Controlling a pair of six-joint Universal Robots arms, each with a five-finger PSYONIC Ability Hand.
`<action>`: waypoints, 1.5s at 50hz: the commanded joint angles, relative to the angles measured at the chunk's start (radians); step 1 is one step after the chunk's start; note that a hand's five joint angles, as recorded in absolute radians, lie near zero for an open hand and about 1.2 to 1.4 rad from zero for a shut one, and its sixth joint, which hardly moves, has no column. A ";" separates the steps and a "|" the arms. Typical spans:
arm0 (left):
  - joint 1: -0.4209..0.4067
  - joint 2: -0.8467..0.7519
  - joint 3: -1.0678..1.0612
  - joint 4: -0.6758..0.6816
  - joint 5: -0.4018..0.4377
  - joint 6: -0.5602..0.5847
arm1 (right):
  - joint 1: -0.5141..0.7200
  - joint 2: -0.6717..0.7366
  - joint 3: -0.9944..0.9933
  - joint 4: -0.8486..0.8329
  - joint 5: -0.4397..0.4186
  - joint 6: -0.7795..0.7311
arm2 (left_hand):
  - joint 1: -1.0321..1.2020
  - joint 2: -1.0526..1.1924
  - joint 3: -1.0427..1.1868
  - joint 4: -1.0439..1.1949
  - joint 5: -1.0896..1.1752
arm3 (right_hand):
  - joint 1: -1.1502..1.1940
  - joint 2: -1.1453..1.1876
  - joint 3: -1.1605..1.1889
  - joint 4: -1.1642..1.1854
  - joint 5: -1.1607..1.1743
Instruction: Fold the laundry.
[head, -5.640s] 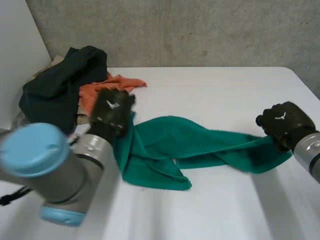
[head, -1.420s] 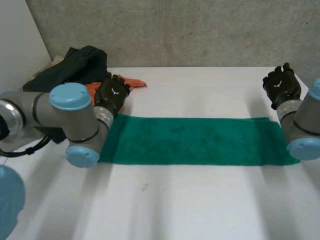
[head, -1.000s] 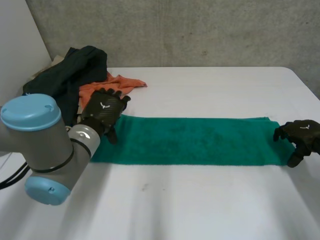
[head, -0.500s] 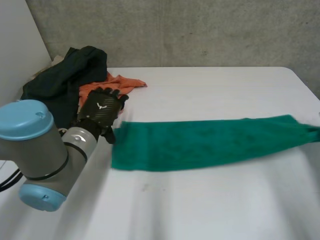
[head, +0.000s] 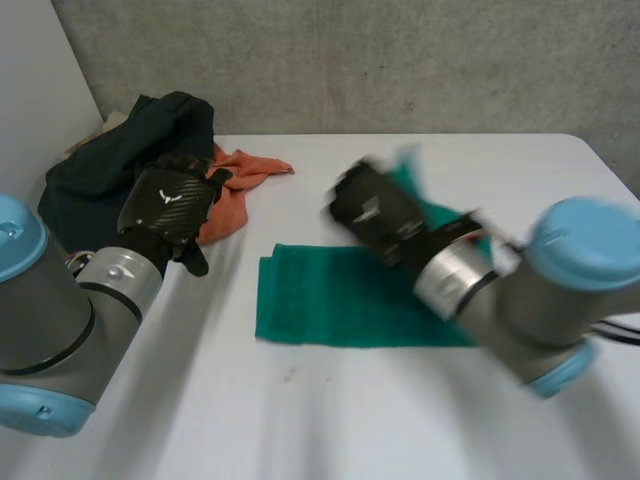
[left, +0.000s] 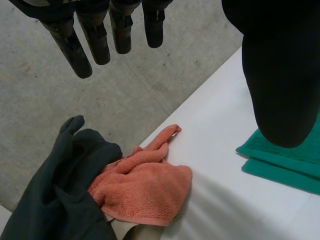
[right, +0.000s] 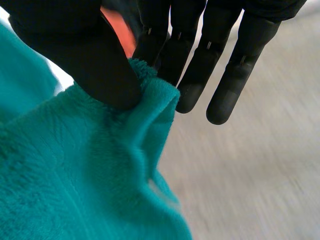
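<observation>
Right hand (head: 377, 214): pinching the green towel (head: 340, 300) by its edge.
Left hand (head: 168, 203): fingers straight, empty, beside the green towel.
Orange cloth (head: 240, 172): near the green towel.

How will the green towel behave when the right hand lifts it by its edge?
Probably floppy: the green towel bends and puckers where the right hand pinches it. Its pile looks thick and fluffy, so it should hardly slip from the grip. Lying flat on the table, it is unlikely to roll.
</observation>
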 joint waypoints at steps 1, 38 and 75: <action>-0.002 0.000 -0.015 0.001 0.001 -0.005 | 0.199 0.196 -0.110 0.033 -0.016 -0.021 | -0.017 -0.034 -0.034 -0.029 -0.048 | 0.284 0.225 0.208 0.199 0.229; -0.037 -0.002 0.013 0.015 0.001 -0.005 | -0.221 -0.131 0.133 0.135 0.317 0.390 | -0.017 -0.034 -0.034 -0.029 -0.048 | 0.284 0.225 0.208 0.199 0.229; -0.063 0.018 -0.037 0.018 0.004 -0.087 | -0.314 -0.022 0.222 0.330 0.136 0.569 | -0.017 -0.034 -0.034 -0.029 -0.048 | -0.244 -0.303 -0.320 -0.329 -0.299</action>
